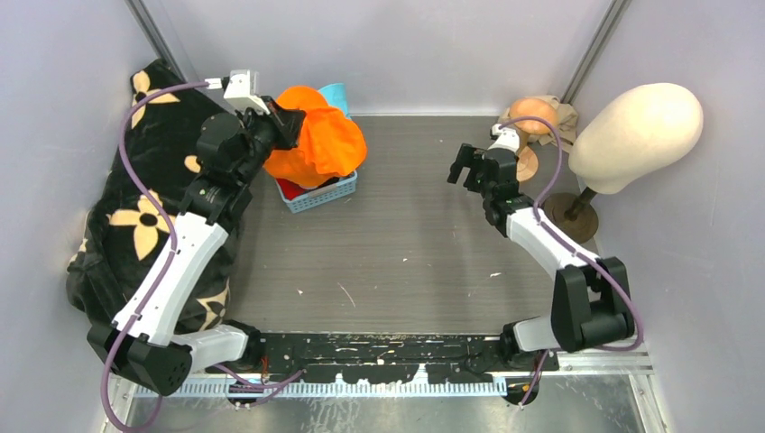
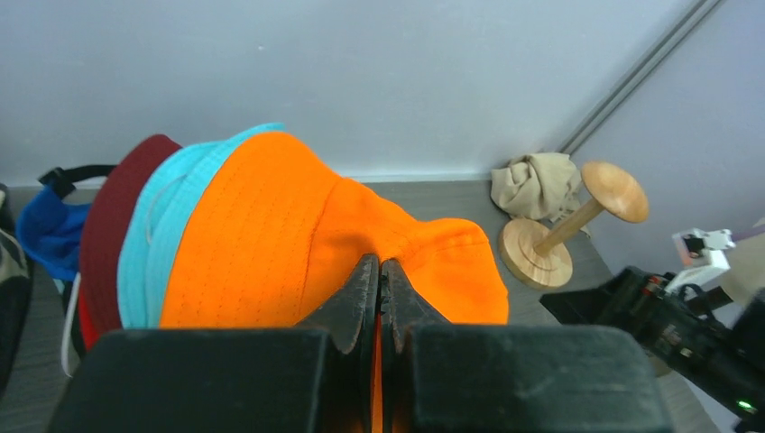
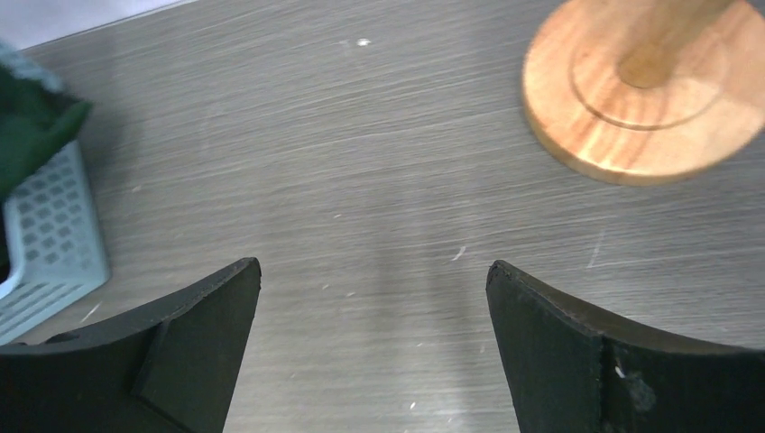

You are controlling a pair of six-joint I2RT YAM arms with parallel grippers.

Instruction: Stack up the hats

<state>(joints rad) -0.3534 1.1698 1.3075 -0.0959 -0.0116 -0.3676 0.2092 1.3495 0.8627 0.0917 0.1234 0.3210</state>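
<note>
An orange bucket hat (image 1: 320,144) tops a pile of hats in a light blue basket (image 1: 329,194) at the back left. My left gripper (image 1: 289,122) is shut on it, pinching a fold of orange fabric (image 2: 271,234) between the jaws (image 2: 380,266). Behind it sit a teal hat (image 2: 153,244), a dark red hat (image 2: 117,207) and a blue cap (image 2: 50,234). My right gripper (image 1: 465,167) hangs open over bare table (image 3: 373,271), nothing between its fingers. Dark green fabric (image 3: 32,126) shows over the basket's corner (image 3: 50,234).
A cream head form (image 1: 636,135) on a stand occupies the right side. A small wooden stand (image 1: 528,135) and a beige rag (image 1: 564,113) are at the back right. A black floral cloth (image 1: 135,207) lies along the left wall.
</note>
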